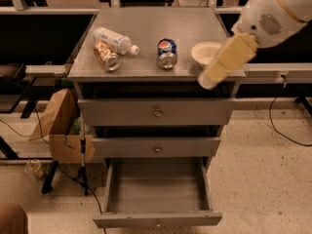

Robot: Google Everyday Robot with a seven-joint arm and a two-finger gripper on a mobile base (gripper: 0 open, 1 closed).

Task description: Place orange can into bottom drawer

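Observation:
The orange can (106, 56) lies on its side at the left of the grey cabinet top (146, 21), next to a clear plastic bottle (114, 40). The bottom drawer (156, 219) is pulled open below the two shut upper drawers, and its grey tray holds nothing. My arm (229, 57) reaches in from the upper right. Its cream link hangs over the cabinet's right front corner, well right of the can. The gripper itself shows in this view.
A Pepsi can (166, 52) lies mid-top and a white bowl (204, 50) sits to its right, partly behind my arm. A brown paper bag and box (56, 123) stand on the floor left of the cabinet, with cables and a cup (33, 168) nearby.

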